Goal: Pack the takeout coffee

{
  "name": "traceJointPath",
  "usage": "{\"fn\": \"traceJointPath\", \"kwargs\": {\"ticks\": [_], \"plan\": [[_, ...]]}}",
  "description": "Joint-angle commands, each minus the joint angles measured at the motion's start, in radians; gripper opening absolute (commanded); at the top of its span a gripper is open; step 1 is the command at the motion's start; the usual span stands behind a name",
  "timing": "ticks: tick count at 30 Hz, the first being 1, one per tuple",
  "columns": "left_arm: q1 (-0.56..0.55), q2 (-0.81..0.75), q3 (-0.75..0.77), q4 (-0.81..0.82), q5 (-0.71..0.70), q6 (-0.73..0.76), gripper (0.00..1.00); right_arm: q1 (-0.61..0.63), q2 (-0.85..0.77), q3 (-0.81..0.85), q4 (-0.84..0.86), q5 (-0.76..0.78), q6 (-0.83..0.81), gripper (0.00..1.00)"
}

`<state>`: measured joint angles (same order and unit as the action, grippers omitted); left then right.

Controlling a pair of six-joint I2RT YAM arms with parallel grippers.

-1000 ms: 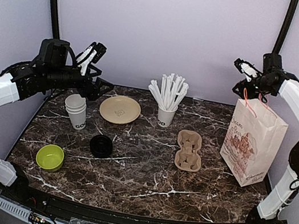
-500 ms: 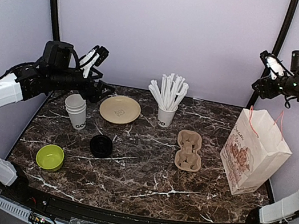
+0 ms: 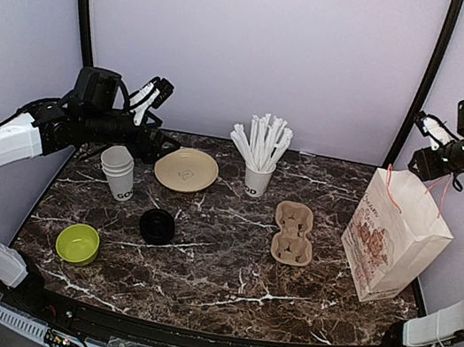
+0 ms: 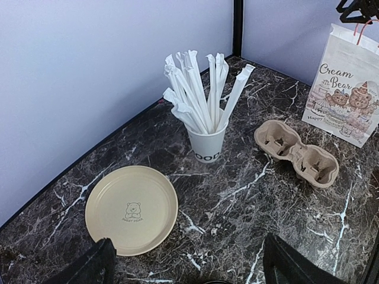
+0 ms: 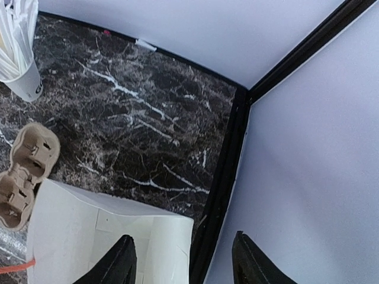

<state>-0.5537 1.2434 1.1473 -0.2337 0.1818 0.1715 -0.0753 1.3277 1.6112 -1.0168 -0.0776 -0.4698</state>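
No takeout coffee shows in any view. A stack of lidless white cups (image 3: 117, 171) stands at the back left, with a pile of black lids (image 3: 156, 226) in front of it. My left gripper (image 3: 149, 96) (image 4: 189, 269) hovers open above and behind those cups, nothing between its fingers. The brown cardboard carrier (image 3: 293, 234) (image 4: 296, 152) lies right of centre. The white paper bag (image 3: 392, 233) (image 5: 100, 236) stands open at the right. My right gripper (image 3: 432, 137) (image 5: 186, 260) hangs open over the bag's far right corner, holding nothing.
A white cup of wrapped straws (image 3: 260, 156) (image 4: 204, 100) stands at the back centre. A tan plate (image 3: 186, 170) (image 4: 131, 208) lies left of it. A green bowl (image 3: 77, 243) sits front left. The booth's black corner post (image 5: 228, 177) runs close beside the bag.
My right gripper has swung right and a little down, and the bag's mouth now stands pulled open. The left arm has edged slightly right.
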Motion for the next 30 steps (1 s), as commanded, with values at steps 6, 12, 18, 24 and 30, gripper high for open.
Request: {"fn": "traceJointPath", "kwargs": {"ticks": [6,12,18,24,30], "plan": [[0.0,-0.018,0.009,-0.003,-0.003,-0.003,0.89,-0.026,0.065,-0.006,-0.162,0.098,-0.037,0.4],[0.0,-0.009,0.01,-0.002,0.005,-0.007,0.89,-0.026,0.11,0.013,-0.161,0.043,-0.04,0.12],[0.0,-0.008,0.012,-0.005,0.007,-0.008,0.89,-0.025,0.185,0.106,-0.153,-0.048,-0.045,0.0],[0.0,-0.003,0.008,-0.002,-0.003,-0.004,0.89,-0.024,0.305,0.296,-0.161,-0.192,0.004,0.0],[0.0,0.008,0.006,-0.003,-0.018,0.001,0.89,-0.003,0.429,0.399,-0.143,-0.28,0.036,0.0]]}}
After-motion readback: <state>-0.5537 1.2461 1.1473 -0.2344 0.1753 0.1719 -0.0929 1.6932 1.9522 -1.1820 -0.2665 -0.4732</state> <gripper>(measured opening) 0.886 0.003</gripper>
